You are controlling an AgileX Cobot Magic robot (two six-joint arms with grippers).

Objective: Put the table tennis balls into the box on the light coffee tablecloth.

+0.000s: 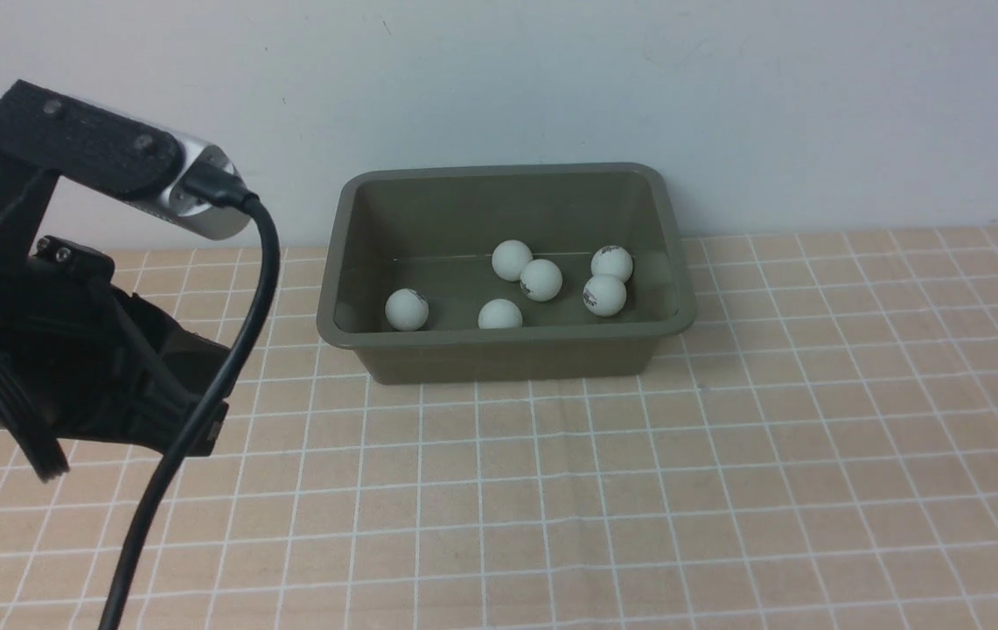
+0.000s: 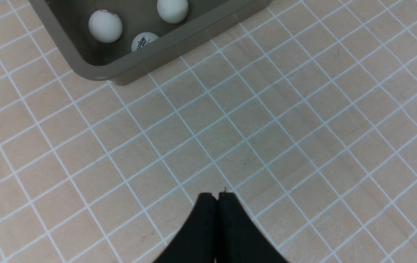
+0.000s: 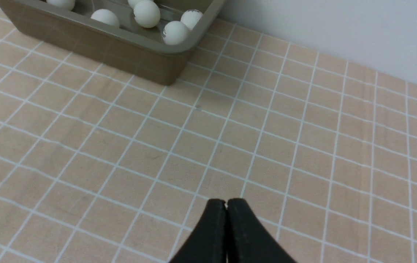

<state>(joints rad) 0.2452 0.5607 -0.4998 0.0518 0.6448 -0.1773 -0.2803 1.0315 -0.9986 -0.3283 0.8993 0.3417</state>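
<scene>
A plain pale wall (image 1: pixel 726 96) forms the backdrop, running across the full width of the front view. Its surface is smooth, off-white with a faint blue-grey cast, and carries a few faint marks and small dark specks in the upper part. The same wall shows in the right wrist view as a plain light band (image 3: pixel 340 33). No other non-task item can be made out in any view.

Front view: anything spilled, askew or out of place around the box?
Nothing stands out. The box sits upright and square on the tablecloth, seven balls rest inside it, and no ball shows on the cloth.
</scene>
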